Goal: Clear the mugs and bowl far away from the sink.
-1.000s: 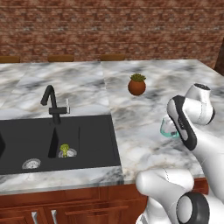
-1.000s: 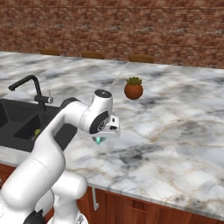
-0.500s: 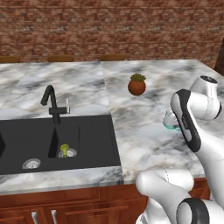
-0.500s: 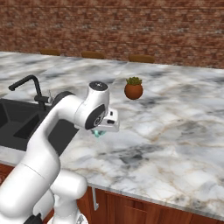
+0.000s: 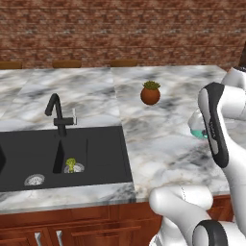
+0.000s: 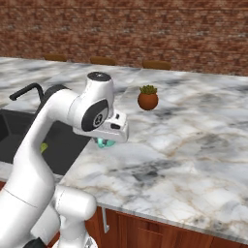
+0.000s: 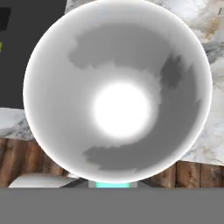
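- The gripper [image 6: 107, 141] holds a teal mug [image 6: 105, 143] tight, up above the marble counter [image 6: 184, 145].
- The black sink [image 5: 62, 156] is off to the left.
- A plant pot [image 5: 150, 93] sits behind.

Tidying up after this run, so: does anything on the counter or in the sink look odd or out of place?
One thing: a small yellow-green item lies in the black sink beside a drain. The plant pot stands upright on the marble counter. The gripper holds a teal mug above the counter; no spill.
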